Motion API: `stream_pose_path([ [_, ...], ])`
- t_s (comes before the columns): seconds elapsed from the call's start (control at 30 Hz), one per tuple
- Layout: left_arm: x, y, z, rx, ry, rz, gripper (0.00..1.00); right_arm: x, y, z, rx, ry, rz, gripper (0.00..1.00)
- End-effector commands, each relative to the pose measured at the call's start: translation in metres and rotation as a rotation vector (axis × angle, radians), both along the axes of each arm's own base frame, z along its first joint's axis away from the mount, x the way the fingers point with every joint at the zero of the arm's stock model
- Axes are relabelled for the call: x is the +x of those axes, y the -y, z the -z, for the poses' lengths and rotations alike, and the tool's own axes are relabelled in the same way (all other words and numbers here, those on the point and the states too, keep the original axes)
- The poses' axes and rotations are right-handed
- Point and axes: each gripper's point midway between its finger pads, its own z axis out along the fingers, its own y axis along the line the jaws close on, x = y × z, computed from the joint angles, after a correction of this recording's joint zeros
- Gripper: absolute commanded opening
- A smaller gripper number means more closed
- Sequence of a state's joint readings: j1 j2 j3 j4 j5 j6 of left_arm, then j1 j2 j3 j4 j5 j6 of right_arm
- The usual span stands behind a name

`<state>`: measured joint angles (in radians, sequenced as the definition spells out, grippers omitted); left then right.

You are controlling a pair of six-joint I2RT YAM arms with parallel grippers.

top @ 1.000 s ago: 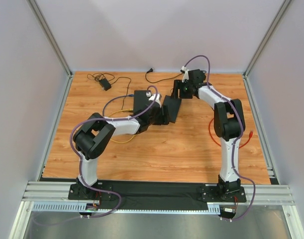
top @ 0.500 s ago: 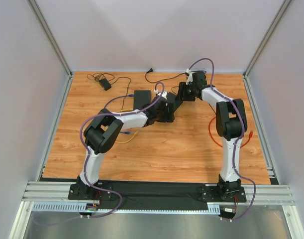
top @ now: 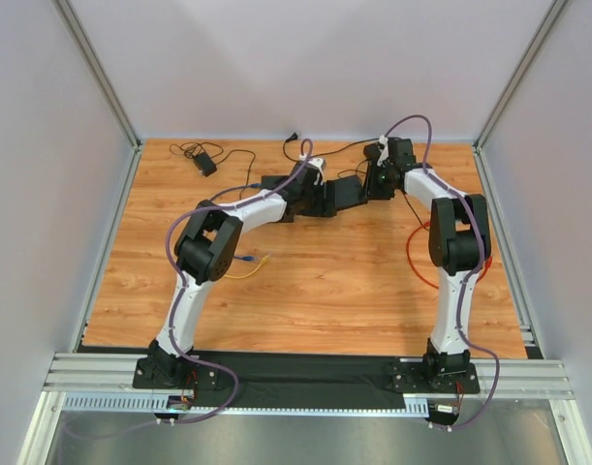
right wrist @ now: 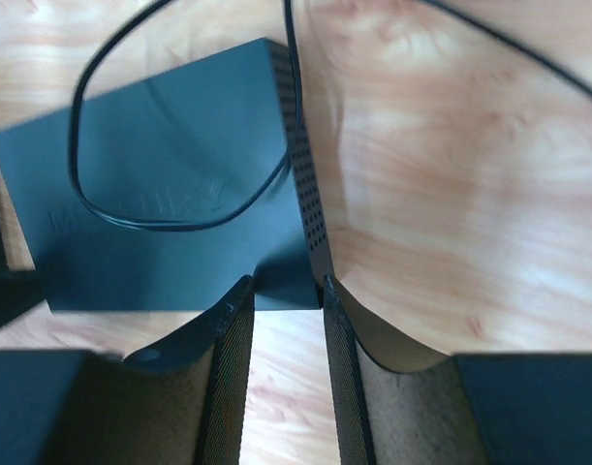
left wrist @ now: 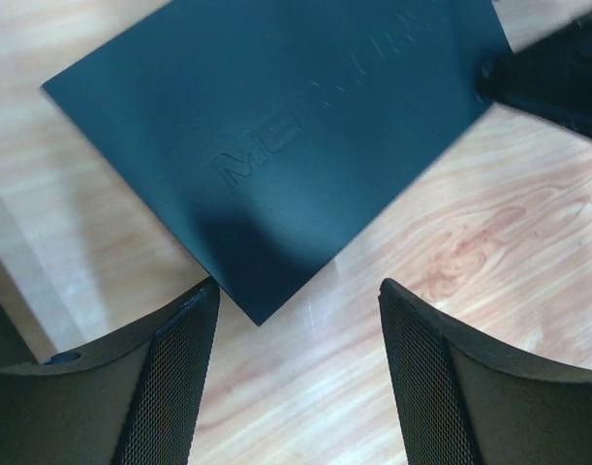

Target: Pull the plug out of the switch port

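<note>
Hovering near the table's (top: 325, 291) far edge, the left gripper (left wrist: 296, 291) gapes over the black switch (left wrist: 276, 126); the right gripper (right wrist: 286, 291) clamps the switch's corner, under a looping cable (right wrist: 179, 223).

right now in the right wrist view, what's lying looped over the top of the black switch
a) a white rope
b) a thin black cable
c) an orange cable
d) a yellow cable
b, since a thin black cable curves in a loop across the top face of the switch.
</note>
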<state>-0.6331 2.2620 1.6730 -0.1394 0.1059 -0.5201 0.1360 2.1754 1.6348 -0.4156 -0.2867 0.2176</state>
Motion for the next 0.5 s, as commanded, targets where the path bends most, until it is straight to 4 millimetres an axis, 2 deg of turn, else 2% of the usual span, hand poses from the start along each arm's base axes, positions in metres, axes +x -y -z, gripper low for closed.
stream_pose_path([
  [0.0, -0.007, 0.044, -0.006, -0.086, 0.005, 0.155, 0.74, -0.053, -0.023, 0.004, 0.049, -0.184, -0.047, 0.35],
  [0.1, -0.003, 0.049, -0.009, -0.109, -0.004, 0.163, 0.74, -0.057, -0.021, 0.001, 0.032, -0.190, -0.050, 0.36],
  [0.23, -0.005, 0.051, -0.014, -0.139, 0.017, 0.177, 0.74, -0.054, -0.012, 0.000, 0.002, -0.176, -0.023, 0.38],
  [0.47, -0.006, 0.035, -0.030, -0.093, 0.105, 0.175, 0.83, -0.046, -0.007, -0.014, -0.017, -0.108, 0.006, 0.46],
])
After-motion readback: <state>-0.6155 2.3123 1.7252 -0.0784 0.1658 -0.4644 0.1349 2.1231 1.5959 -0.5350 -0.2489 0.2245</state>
